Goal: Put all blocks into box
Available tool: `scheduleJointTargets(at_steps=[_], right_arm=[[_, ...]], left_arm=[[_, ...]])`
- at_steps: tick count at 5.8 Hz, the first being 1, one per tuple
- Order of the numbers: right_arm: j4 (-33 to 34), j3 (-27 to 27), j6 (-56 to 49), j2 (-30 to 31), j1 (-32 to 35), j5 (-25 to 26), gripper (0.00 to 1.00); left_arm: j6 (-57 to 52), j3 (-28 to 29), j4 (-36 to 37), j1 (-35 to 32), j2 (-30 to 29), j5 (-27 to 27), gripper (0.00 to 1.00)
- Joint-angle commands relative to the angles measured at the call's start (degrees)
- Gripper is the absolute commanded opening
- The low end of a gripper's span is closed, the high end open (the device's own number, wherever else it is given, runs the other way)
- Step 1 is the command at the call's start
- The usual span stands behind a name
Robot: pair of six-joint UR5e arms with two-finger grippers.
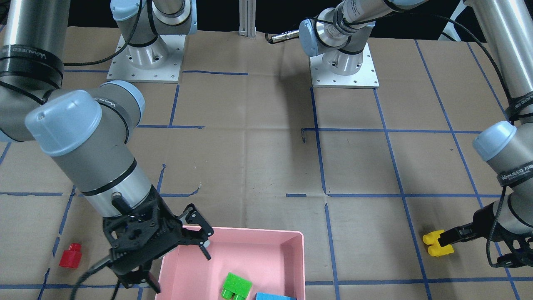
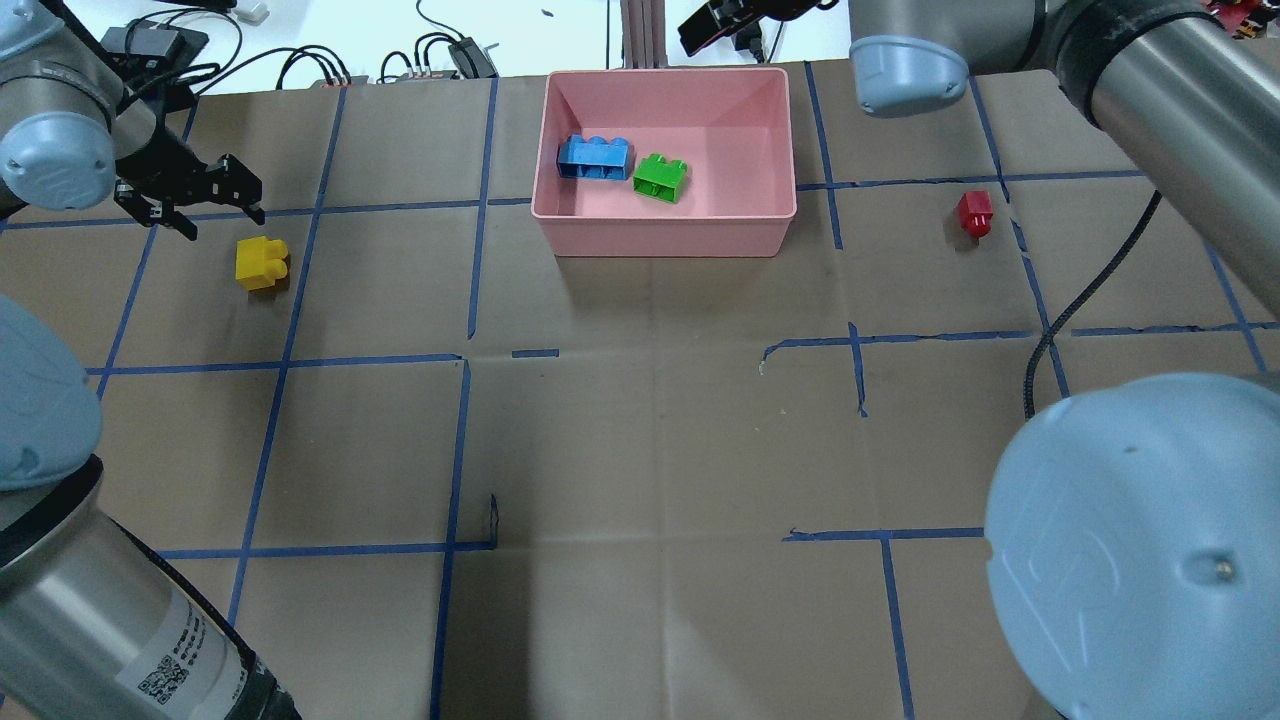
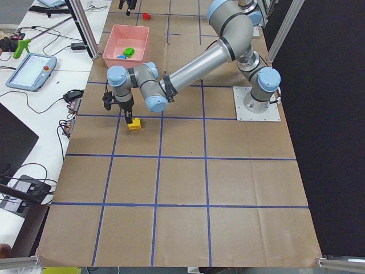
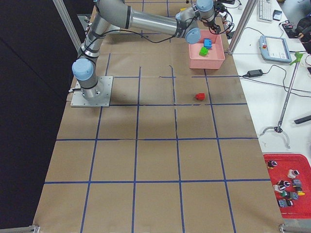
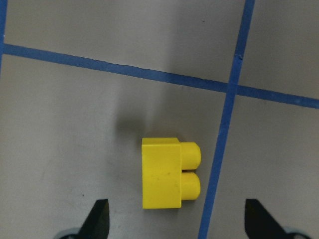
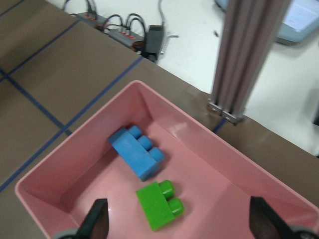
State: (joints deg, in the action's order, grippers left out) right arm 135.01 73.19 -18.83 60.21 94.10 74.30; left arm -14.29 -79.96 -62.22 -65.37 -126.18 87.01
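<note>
On the far side of the table (image 2: 640, 450), as seen from the overhead camera, the pink tray (image 2: 665, 215) is set flat. Two of the four bricks are found inside it. The blue brick (image 2: 595, 158) and the green brick (image 2: 661, 177) lie just beside each other on the tray floor; whether they touch cannot be told.

The right gripper (image 1: 181, 273) is held over one end of the tray. Its fingers are spread wide apart and nothing is gripped between them. From the right wrist camera both bricks in the tray are seen below and between the two fingertips.

The yellow brick (image 2: 262, 263) is seen on the table well to the left of the tray in the overhead view. It lies on its side with its two studs pointing sideways, just beside a line of blue tape (image 5: 222, 144). The left gripper (image 5: 178, 221) is positioned at this brick with its fingers spread wide. Nothing is clamped. In the left wrist view the near end of the brick is framed between the two fingertips, with clear table on either side. The fingertips do not reach the table.

The red brick (image 2: 974, 213) is left on the table to the right of the tray in the overhead view, apart from it and near a crossing of tape lines. It is touched by neither gripper.
</note>
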Motion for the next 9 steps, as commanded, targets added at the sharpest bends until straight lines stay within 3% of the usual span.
scheduleJointTargets(at_steps=[1, 2, 3, 4, 6, 7, 8, 9], right_arm=[[-7.7, 0.5, 10.2, 3.9, -2.8, 19.4, 1.0], [-11.8, 1.3, 10.1, 4.2, -6.8, 26.2, 1.0], [-17.4, 4.8, 10.0, 4.3, -10.7, 26.6, 1.0], [-17.7, 8.8, 9.3, 4.0, -14.0, 26.1, 1.0], [-11.2, 13.5, 9.0, -0.4, -17.3, 25.5, 0.99], [-11.1, 13.1, 9.0, -2.0, -18.1, 19.8, 0.99], [-10.9, 13.1, 9.0, -3.4, -18.6, 18.1, 0.99], [-10.8, 11.7, 9.0, -6.0, -18.6, 17.9, 0.99]], left_arm=[[0.7, -1.7, 6.4, 0.0, -3.3, 0.0, 0.95], [0.7, -2.0, 7.0, -0.1, -4.3, 0.0, 0.95], [0.7, -2.2, 6.9, -0.4, -4.3, 0.0, 0.95], [0.7, -2.5, 6.9, -0.4, -4.4, -0.4, 0.94], [0.6, -3.0, 6.9, -0.2, -4.2, 0.0, 0.69], [0.7, -3.1, 6.8, -0.2, -4.0, 0.1, 0.47], [0.7, -3.0, 6.3, -0.2, -3.4, 0.2, 0.32], [0.7, -2.1, 6.0, -0.3, -2.8, 0.0, 0.26]])
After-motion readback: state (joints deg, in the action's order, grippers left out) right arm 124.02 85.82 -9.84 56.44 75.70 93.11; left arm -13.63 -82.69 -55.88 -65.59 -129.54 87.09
